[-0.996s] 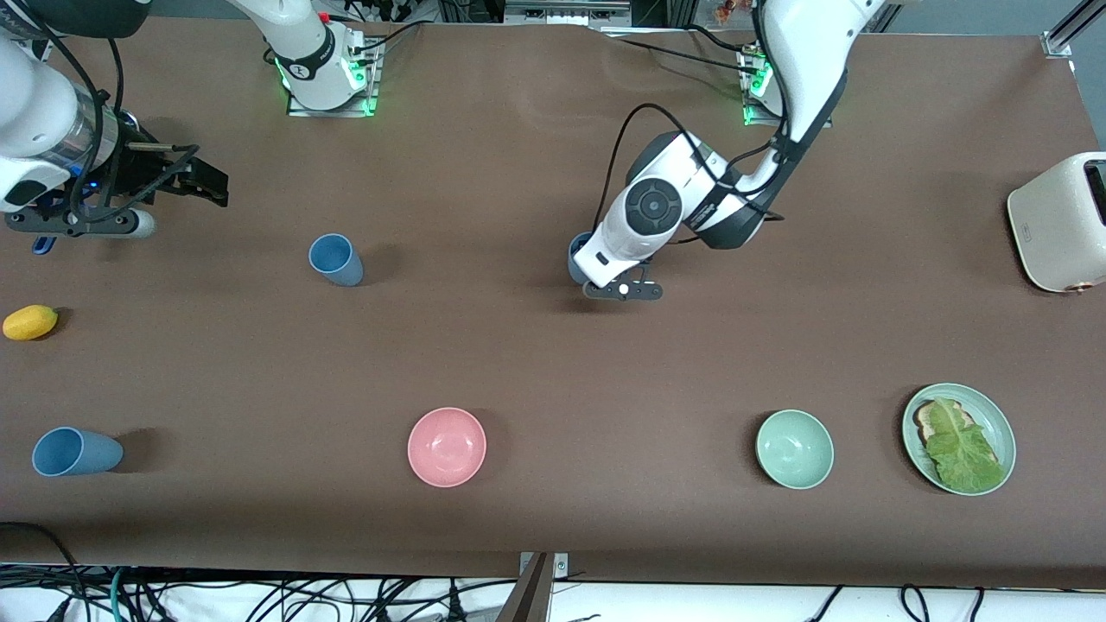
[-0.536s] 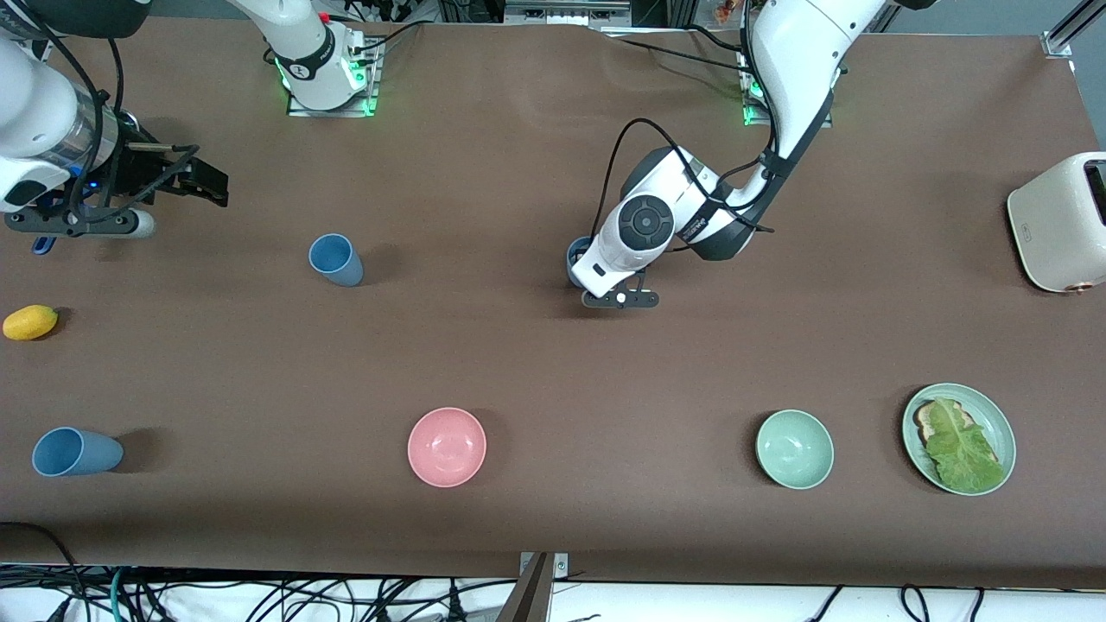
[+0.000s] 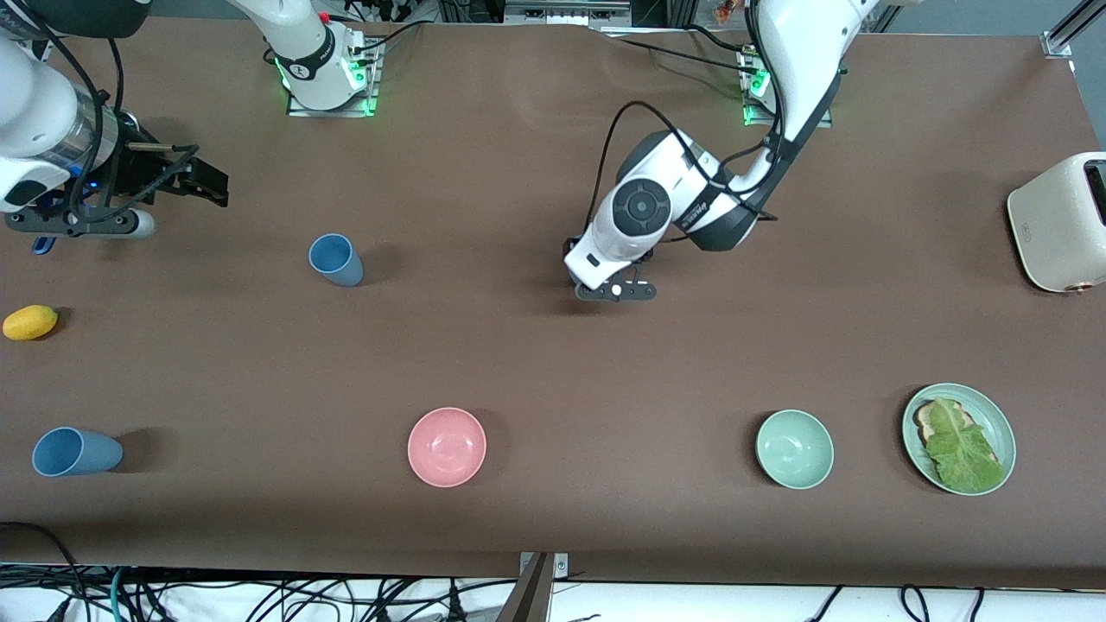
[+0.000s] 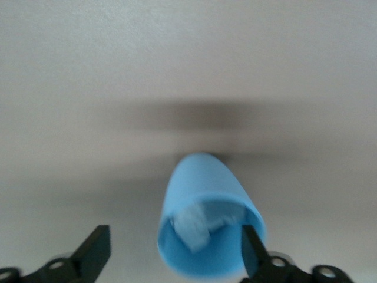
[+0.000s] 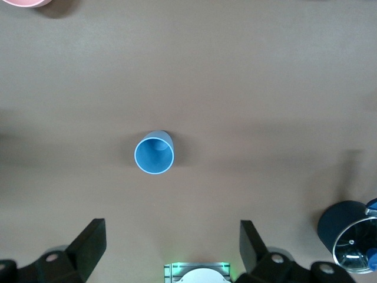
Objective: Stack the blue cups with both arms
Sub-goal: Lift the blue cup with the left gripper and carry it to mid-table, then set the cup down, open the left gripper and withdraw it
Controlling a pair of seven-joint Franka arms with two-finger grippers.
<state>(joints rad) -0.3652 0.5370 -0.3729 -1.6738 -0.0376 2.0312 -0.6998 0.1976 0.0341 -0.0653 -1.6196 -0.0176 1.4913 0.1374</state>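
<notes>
Three blue cups are in view. One blue cup (image 4: 206,227) sits between the open fingers of my left gripper (image 4: 174,236), its rim close to one fingertip (image 4: 250,244). In the front view my left hand (image 3: 605,263) hides this cup. A second blue cup (image 3: 335,259) stands toward the right arm's end and also shows in the right wrist view (image 5: 154,154). A third blue cup (image 3: 74,451) stands near the front camera at that end. My right gripper (image 3: 203,183) is open and empty, waiting high over the table's right-arm end (image 5: 171,233).
A pink bowl (image 3: 447,447), a pale green bowl (image 3: 794,448) and a green plate (image 3: 1002,432) with toast and lettuce lie nearer the front camera. A cream toaster (image 3: 1058,223) stands at the left arm's end. A yellow fruit (image 3: 29,321) lies at the right arm's end.
My left hand has shifted slightly toward the right arm's end and now covers the cup in the front view. The right arm has not moved.
</notes>
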